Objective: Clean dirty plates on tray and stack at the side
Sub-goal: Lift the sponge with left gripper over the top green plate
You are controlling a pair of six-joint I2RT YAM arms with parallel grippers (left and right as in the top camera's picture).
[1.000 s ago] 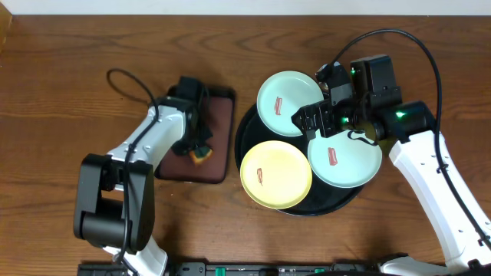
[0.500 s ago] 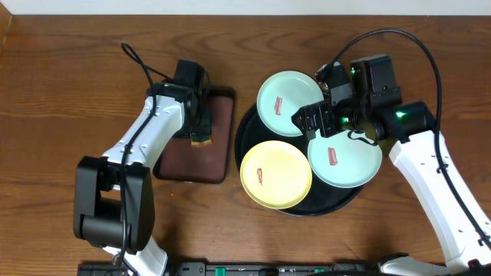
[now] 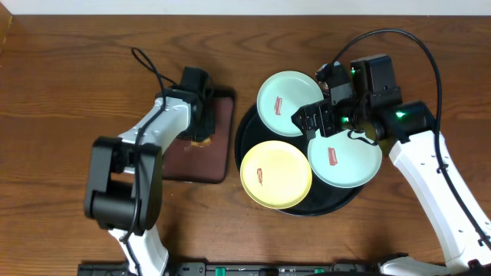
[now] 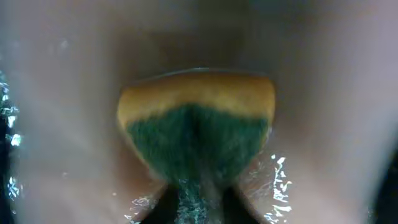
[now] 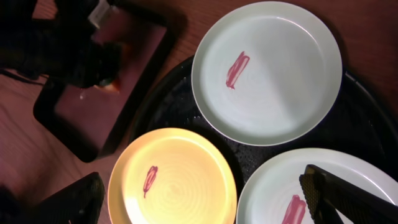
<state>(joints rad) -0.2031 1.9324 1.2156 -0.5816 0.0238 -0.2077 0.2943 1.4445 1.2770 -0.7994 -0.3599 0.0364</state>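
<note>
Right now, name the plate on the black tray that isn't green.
The pale yellow plate, lower left on the tray in the overhead view; the upper plate and right plate are mint green.

Dark wood-grain tabletop (image 3: 61,69); pale strip (image 3: 230,6) along far edge.

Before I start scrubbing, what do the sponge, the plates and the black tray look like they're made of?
Sponge: soft yellow foam with a fuzzy green scouring face, creased where squeezed. Mint-green plates and yellow plate: smooth, low-sheen, evenly coloured; probably plastic or melamine, possibly glazed ceramic. Black tray: hard glossy surface with speckled glints, likely plastic or lacquer.
</note>
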